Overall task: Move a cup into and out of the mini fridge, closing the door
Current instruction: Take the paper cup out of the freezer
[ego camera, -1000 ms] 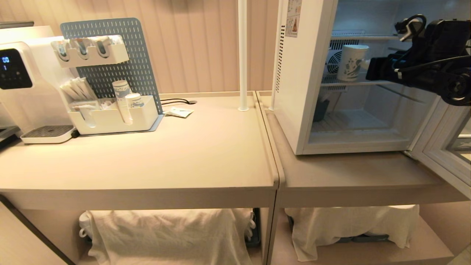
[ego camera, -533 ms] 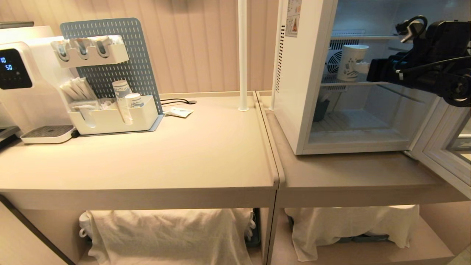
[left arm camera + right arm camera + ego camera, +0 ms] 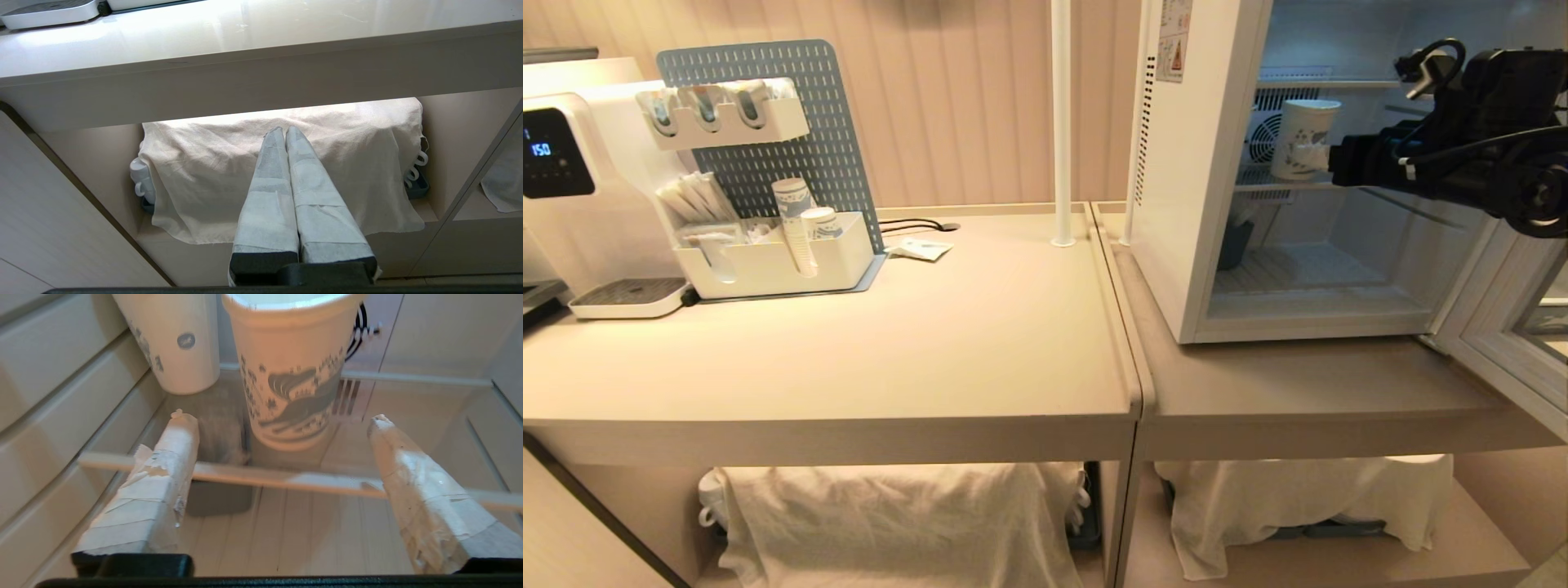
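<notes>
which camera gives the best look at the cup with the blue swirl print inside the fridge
The right wrist view: the cup fills the frame, upright on the glass shelf, swirl print clear. The head view shows the same cup small, partly hidden by the right gripper. The left wrist view misses it.

I see warm, even light on the bench [image 3: 980, 327], with glare whitening its top in my left wrist view; the cup [image 3: 292, 371] looks soft and slightly blurred close up, and the head view bows at its edges

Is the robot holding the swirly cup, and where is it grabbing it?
No. The right gripper has its jaws open, clear of the cup on the fridge shelf. Nothing is held.
</notes>
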Tool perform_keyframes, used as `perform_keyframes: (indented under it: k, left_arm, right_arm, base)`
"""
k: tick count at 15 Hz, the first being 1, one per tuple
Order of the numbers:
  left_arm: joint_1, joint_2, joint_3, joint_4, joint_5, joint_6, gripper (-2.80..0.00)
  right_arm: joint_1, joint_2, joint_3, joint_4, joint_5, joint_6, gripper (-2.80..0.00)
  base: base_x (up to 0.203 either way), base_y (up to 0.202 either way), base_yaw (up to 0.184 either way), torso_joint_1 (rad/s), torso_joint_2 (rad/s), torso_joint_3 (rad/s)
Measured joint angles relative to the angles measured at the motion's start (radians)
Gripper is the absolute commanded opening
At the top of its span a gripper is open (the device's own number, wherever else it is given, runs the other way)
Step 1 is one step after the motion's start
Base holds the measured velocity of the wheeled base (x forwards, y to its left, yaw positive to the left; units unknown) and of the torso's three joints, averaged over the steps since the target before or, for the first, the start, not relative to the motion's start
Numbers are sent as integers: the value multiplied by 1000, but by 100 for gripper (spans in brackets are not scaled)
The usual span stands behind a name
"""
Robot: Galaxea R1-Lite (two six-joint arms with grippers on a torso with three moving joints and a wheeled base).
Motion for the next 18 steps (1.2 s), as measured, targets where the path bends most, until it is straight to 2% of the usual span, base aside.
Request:
perform_keyframes:
  k: [10, 16, 17, 18]
  left_arm:
    - [0, 0, 0, 0, 0, 0, -280]
    - [0, 0, 0, 0, -1, 0, -280]
    - [0, 0, 0, 0, 0, 0, -280]
    - [0, 0, 0, 0, 0, 0, -280]
  right_arm:
    - [18, 194, -227, -44, -7, 2, 0]
    - [11, 253, -248, -114, -6, -1, 0]
    - [9, 256, -248, -127, -5, 4, -280]
    - [6, 258, -249, -144, -2, 3, -280]
  base:
    - [0, 0, 0, 0, 0, 0]
    - [0, 0, 0, 0, 0, 0]
    - [0, 0, 0, 0, 0, 0]
    - [0, 0, 0, 0, 0, 0]
